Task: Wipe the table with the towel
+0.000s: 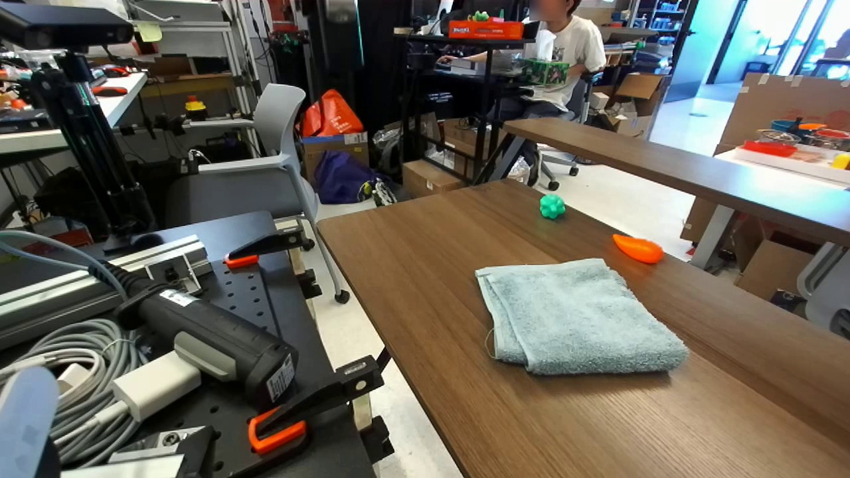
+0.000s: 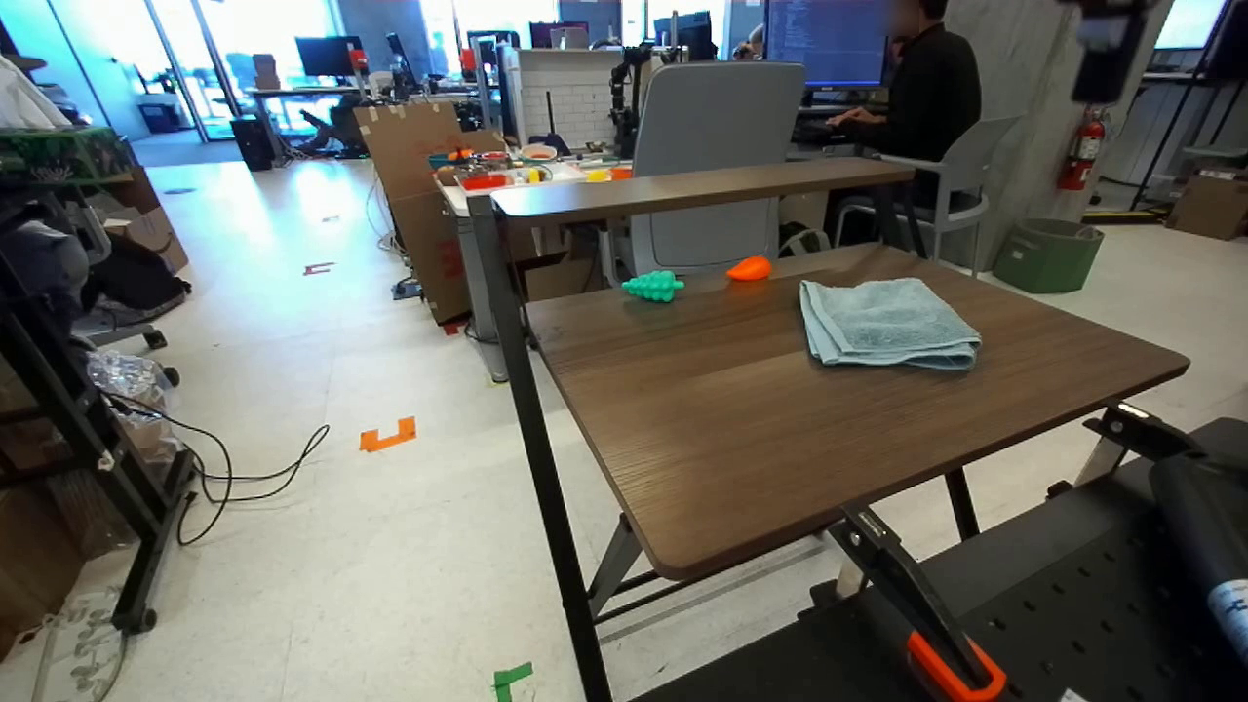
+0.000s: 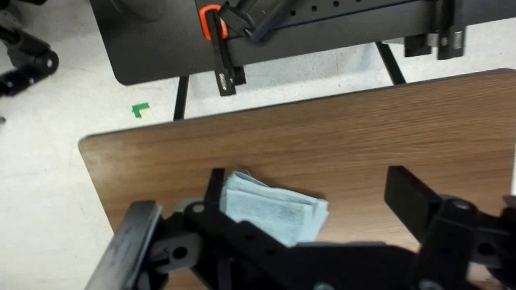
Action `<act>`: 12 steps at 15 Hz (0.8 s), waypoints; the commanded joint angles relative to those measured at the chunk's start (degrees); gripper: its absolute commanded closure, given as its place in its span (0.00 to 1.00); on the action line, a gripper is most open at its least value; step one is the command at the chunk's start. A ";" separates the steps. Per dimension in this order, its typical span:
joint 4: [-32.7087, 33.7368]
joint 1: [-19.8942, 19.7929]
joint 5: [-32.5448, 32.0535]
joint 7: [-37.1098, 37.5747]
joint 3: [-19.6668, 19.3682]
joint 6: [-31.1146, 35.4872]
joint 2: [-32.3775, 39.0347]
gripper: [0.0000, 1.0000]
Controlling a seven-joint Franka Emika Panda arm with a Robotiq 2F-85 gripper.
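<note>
Towel point(image 1: 581, 318) of folded pale-blue terry lay on rectangular brown wood-grain desk point(image 1: 425, 259), orange teardrop-shaped object point(image 1: 639, 249) near it, black pincer point(image 3: 308, 189) spread wide, apart from towel.

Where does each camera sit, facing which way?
In an exterior view: sits with workbench at left, facing along the table; no arm clearly shows.
In an exterior view: sits with workbench at right, facing diagonally across the table; dark shape may be the arm.
Wrist view: above table, facing down at towel; open pincer shows.
Both exterior views share table, towel, orange toy, green toy.
</note>
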 commanded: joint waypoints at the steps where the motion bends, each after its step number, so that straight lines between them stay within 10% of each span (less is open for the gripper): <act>1: -2.43 -7.18 -4.88 7.37 -2.11 11.69 9.04 0.00; 12: -4.43 -8.65 -3.81 9.28 -5.03 16.37 13.22 0.00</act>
